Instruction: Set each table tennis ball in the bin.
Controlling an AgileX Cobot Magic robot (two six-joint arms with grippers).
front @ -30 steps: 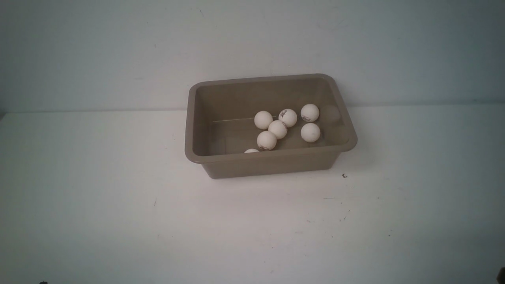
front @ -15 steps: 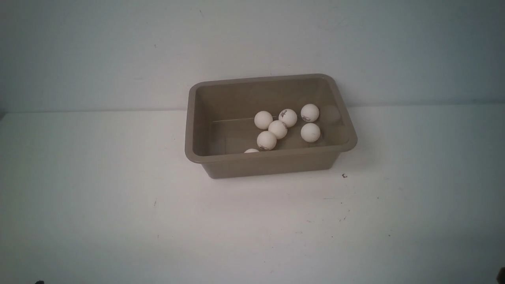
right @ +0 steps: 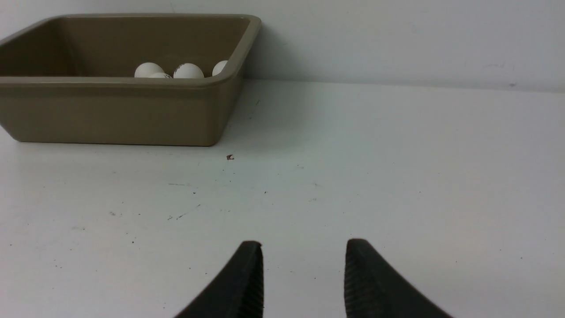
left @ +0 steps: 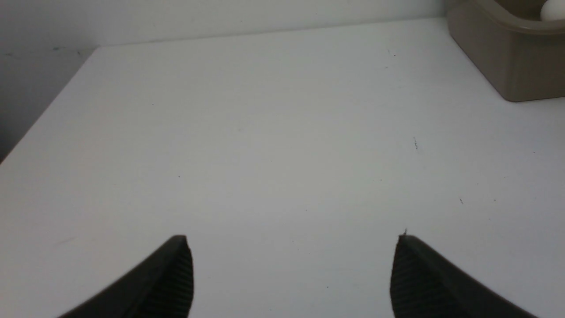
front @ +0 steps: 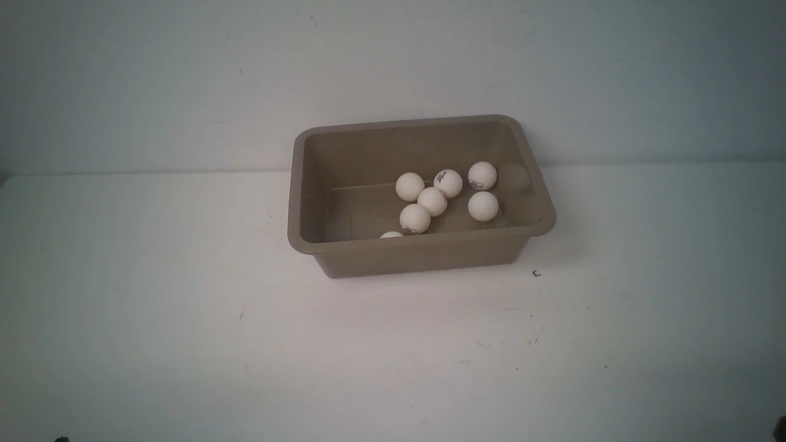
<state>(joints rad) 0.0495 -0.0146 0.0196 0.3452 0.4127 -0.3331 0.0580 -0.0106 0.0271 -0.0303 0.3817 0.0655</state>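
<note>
The taupe-brown bin stands on the white table at the back centre. Several white table tennis balls lie inside it, mostly in its right half; one is half hidden behind the near wall. The bin and some balls also show in the right wrist view, and a bin corner with one ball in the left wrist view. My left gripper is wide open and empty over bare table. My right gripper is open and empty, well short of the bin.
The white table carries small dark specks, one near the bin's front right corner. A pale wall rises right behind the bin. The table's left edge shows in the left wrist view.
</note>
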